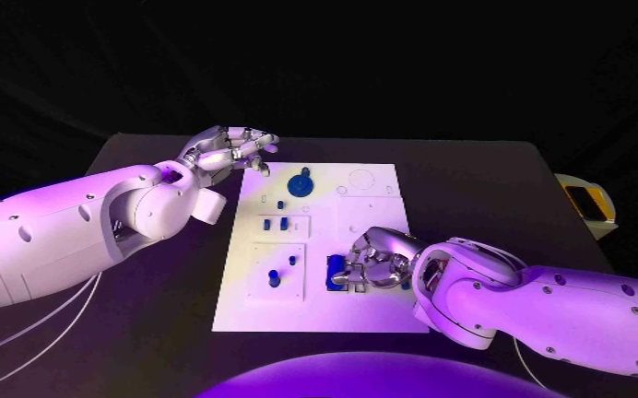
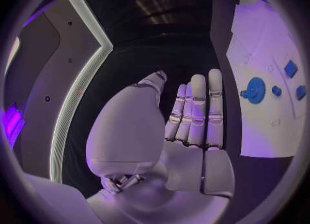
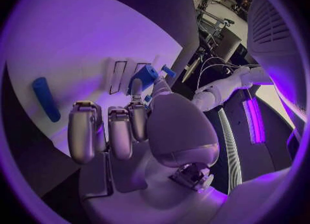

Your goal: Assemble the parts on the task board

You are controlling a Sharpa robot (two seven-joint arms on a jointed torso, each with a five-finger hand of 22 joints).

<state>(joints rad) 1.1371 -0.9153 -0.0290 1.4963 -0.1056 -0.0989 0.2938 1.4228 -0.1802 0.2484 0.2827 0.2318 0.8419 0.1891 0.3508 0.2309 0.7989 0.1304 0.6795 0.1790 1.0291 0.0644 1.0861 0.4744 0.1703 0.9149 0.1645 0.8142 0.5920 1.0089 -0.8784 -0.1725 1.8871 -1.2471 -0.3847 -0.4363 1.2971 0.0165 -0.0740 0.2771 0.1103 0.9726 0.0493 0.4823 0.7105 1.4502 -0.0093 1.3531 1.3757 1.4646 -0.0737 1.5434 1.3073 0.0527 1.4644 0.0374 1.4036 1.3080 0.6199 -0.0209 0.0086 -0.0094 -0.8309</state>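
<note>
Left hand hovers off the far left corner of the task board, fingers straight and side by side in its wrist view, holding nothing. Best it waits there, well apart from the work.

On the board, going rightward: a small blue peg stands in a raised square plate near the left edge, two short blue pieces sit in a frame above it, and a blue gear lies toward the far edge.

Right hand is above the board's near half, fingers curled over a dark blue block. Whether it actually grips the block I cannot tell. Its wrist view shows a blue cylinder lying loose on the white surface and another blue piece near the fingertips.

To do this step well, I judge the hand should set the block squarely in its outline, let go, and avoid nudging the neighbouring peg.
</note>
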